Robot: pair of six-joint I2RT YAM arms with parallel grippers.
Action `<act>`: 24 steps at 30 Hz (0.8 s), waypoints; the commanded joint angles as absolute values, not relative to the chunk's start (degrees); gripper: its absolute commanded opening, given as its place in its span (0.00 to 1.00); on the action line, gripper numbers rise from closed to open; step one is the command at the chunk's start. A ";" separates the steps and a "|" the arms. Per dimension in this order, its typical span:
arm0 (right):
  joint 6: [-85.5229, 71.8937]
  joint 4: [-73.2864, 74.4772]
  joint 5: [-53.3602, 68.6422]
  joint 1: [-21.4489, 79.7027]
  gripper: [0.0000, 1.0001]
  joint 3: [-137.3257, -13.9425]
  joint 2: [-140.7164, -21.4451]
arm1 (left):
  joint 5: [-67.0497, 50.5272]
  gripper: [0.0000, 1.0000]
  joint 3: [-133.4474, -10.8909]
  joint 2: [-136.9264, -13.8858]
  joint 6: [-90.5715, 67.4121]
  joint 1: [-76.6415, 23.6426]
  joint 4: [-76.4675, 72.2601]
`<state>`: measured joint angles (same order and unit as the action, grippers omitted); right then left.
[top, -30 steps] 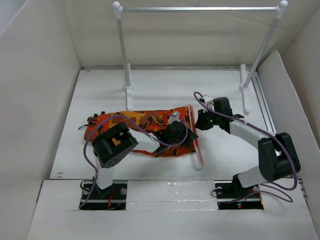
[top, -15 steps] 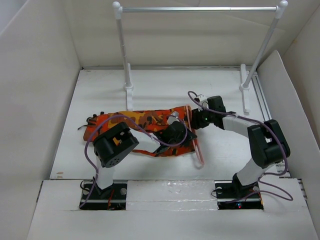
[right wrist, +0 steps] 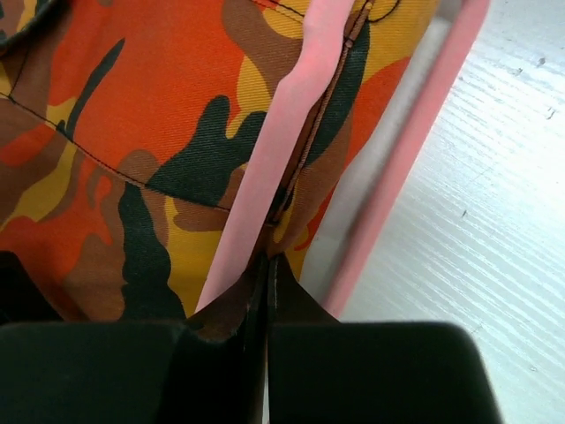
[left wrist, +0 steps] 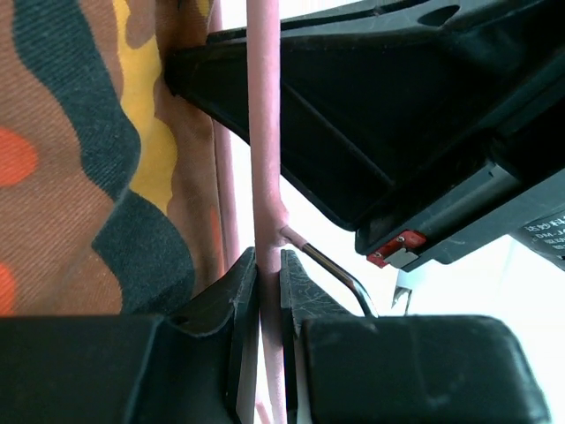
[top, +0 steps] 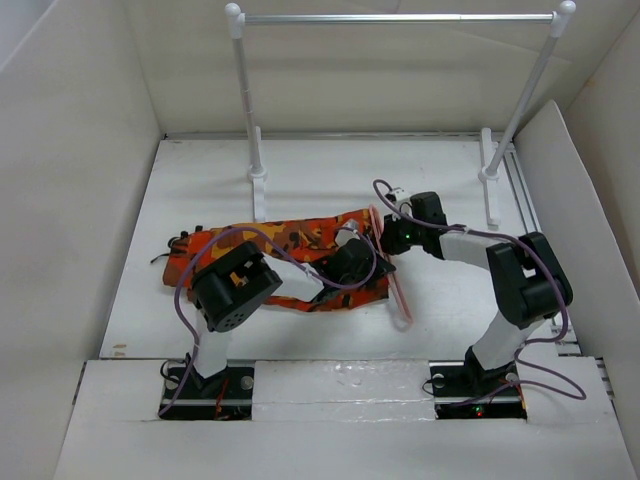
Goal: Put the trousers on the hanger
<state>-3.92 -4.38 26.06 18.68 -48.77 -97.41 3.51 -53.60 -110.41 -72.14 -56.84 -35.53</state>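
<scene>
Trousers point(top: 300, 236) lie flat on worktop point(top: 350, 170), centre-left, w/ hanger point(top: 400, 295) at their R end: one pink arm lies over the cloth, the other along the cloth edge next to bare worktop. Your L pincer point(left wrist: 269, 274) is clamped narrow on a hanger rod, close by the hook. Your R pincer point(right wrist: 267, 274) is closed tight at the cloth edge beside the pink arm; can't tell if it pinches cloth, hanger or neither.
</scene>
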 commanded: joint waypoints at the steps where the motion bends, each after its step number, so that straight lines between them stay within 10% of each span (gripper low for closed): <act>1: -5.10 -6.59 32.60 19.34 0.00 -47.72 -97.21 | 5.70 0.00 -52.39 -108.46 -71.02 -56.26 -30.77; 24: 1.41 11.07 29.26 1.27 0.00 -46.93 -78.14 | 8.53 0.00 -53.96 -108.28 -67.85 -53.96 -18.73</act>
